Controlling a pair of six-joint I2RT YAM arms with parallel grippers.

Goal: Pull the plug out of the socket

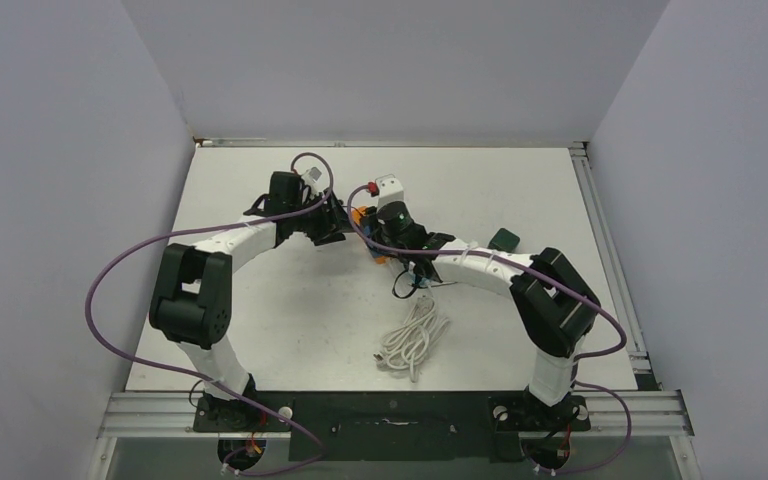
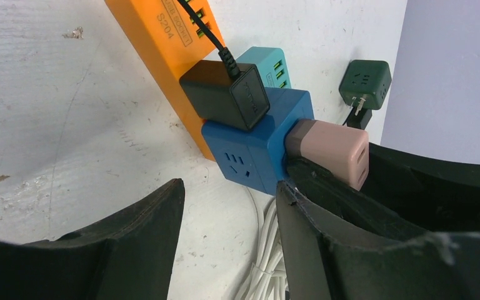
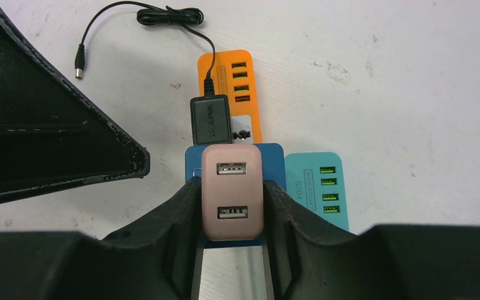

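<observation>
The plug (image 2: pixel 250 150) is a pale pink USB charger. It sits on the socket, a blue cube on an orange power strip (image 2: pixel 156 50) that also shows in the right wrist view (image 3: pixel 250 87). My right gripper (image 3: pixel 232 184) is shut on the pink plug, one finger on each side. My left gripper (image 2: pixel 230 187) is open just short of the blue cube, its fingers (image 2: pixel 137 237) over the table and holding nothing. In the top view the left gripper (image 1: pixel 328 226) and the right gripper (image 1: pixel 388 238) meet at the orange strip (image 1: pixel 363 213).
A black adapter block (image 3: pixel 210 119) on a thin black wire is plugged into the orange strip beside the plug. A teal power strip (image 3: pixel 317 187) lies alongside. A dark green cube adapter (image 1: pixel 504 238) lies to the right. A coiled white cable (image 1: pixel 412 340) lies nearer the bases.
</observation>
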